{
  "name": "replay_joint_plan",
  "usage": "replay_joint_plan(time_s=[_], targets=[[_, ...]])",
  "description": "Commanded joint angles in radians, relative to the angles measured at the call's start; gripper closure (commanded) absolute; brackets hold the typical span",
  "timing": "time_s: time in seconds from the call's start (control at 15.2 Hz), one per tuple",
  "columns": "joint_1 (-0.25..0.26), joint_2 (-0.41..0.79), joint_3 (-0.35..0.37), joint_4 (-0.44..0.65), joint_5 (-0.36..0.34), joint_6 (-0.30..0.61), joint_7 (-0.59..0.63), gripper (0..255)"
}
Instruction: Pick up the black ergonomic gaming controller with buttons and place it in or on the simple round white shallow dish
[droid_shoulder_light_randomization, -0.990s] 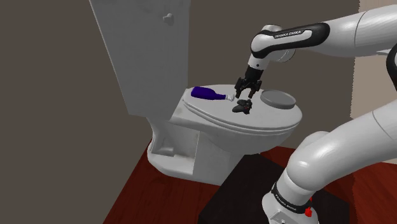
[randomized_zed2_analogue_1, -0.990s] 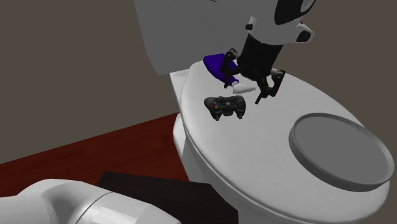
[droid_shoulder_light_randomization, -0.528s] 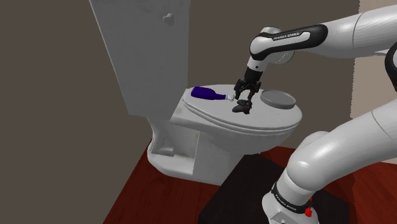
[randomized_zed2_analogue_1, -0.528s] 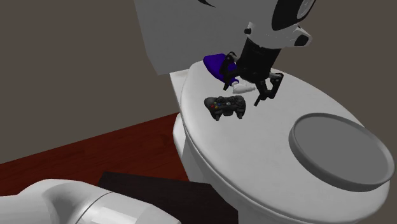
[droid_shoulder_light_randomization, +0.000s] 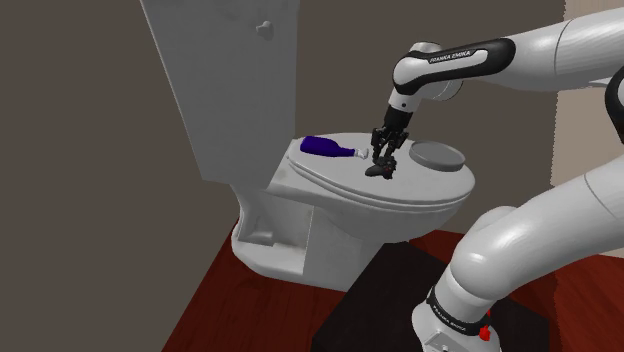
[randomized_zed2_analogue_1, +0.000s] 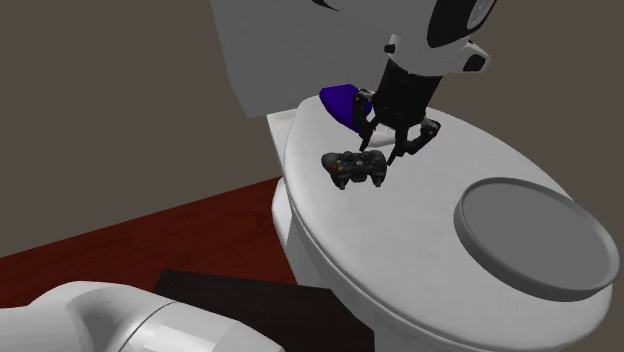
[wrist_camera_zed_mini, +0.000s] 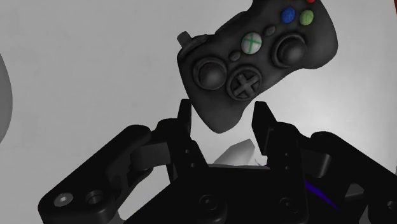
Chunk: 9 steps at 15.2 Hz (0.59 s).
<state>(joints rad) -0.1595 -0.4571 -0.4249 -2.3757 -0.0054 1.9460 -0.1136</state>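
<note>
The black game controller (droid_shoulder_light_randomization: 381, 169) (randomized_zed2_analogue_1: 353, 168) lies flat on the white toilet lid (randomized_zed2_analogue_1: 400, 240). My gripper (droid_shoulder_light_randomization: 385, 160) (randomized_zed2_analogue_1: 386, 150) stands upright over its end nearest the blue bottle. In the wrist view the gripper (wrist_camera_zed_mini: 224, 118) is open at one handle of the controller (wrist_camera_zed_mini: 254, 57), a black finger (wrist_camera_zed_mini: 185, 118) showing on each side of it. The round shallow dish (droid_shoulder_light_randomization: 438, 154) (randomized_zed2_analogue_1: 535, 238), drawn grey, sits on the same lid, off to the shoulder view's right of the controller.
A dark blue bottle (droid_shoulder_light_randomization: 322, 147) (randomized_zed2_analogue_1: 342, 100) with a white cap lies on the lid behind the gripper, near the tall white tank (droid_shoulder_light_randomization: 215, 80). The lid's rim drops to a red-brown floor (droid_shoulder_light_randomization: 270, 310). My dark stand (droid_shoulder_light_randomization: 390, 300) stands below the toilet's front.
The fingers, spread wide a second ago, have come down a little and closed partway near the controller's handle. Controller, dish and bottle lie where they were.
</note>
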Motion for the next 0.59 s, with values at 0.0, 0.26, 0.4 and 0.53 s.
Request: replay_joint_plan(time_s=[0.0,0.26,0.4,0.53], targets=[[0.0,0.001,0.0,-0.001,0.0,0.0,0.0,255],[0.0,-0.006,0.004,0.021,0.0,-0.028,0.005,255],[0.001,-0.01,0.008,0.044,0.0,-0.055,0.01,255],[0.001,-0.014,0.012,0.068,0.0,-0.082,0.014,255]])
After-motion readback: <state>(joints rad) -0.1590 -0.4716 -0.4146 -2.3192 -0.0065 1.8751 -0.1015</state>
